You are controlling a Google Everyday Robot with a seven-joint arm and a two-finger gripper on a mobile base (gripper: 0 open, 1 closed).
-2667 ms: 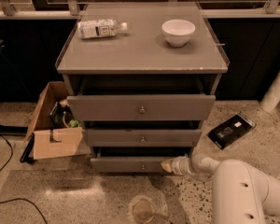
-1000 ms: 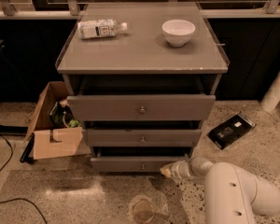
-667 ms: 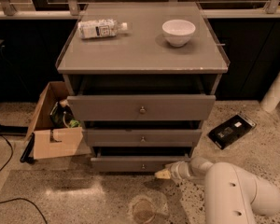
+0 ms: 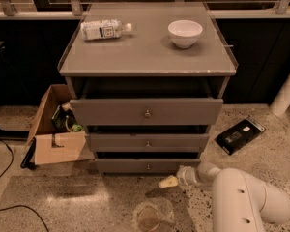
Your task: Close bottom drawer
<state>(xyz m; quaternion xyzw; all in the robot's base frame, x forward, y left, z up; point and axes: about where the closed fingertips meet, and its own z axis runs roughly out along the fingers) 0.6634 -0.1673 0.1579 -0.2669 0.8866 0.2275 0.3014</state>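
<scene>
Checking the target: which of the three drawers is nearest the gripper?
The bottom drawer, the lowest front; the gripper sits low, just before its right end.

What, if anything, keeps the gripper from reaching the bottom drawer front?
Likely nothing, so yes: the gripper hovers low near the right end of the bottom drawer, with only floor between.

White arm [image 4: 241, 197] stretched low leftward from lower right, gripper [image 4: 168, 181] leading
</scene>
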